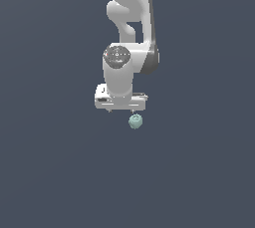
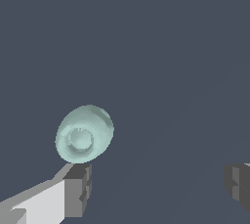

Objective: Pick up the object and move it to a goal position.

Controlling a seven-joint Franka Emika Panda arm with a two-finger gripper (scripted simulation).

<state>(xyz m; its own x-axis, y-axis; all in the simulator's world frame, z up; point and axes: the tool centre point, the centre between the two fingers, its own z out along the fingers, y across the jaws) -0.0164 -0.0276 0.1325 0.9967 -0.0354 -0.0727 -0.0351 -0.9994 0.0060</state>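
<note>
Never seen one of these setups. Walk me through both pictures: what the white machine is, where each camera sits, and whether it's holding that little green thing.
These are computer-rendered pictures from a simulation. The white machine is a robot arm, seen in the exterior view from a camera off the arm. At its lower end is its gripper, which grasps with two fingers. Just below it sits the object, a small pale teal-green lump on a plain dark surface.

The wrist view comes from a camera mounted on the arm's wrist, looking past the fingers. There the fingers stand wide apart, with the lump close to one of them and not between the two. Nothing is held.
</note>
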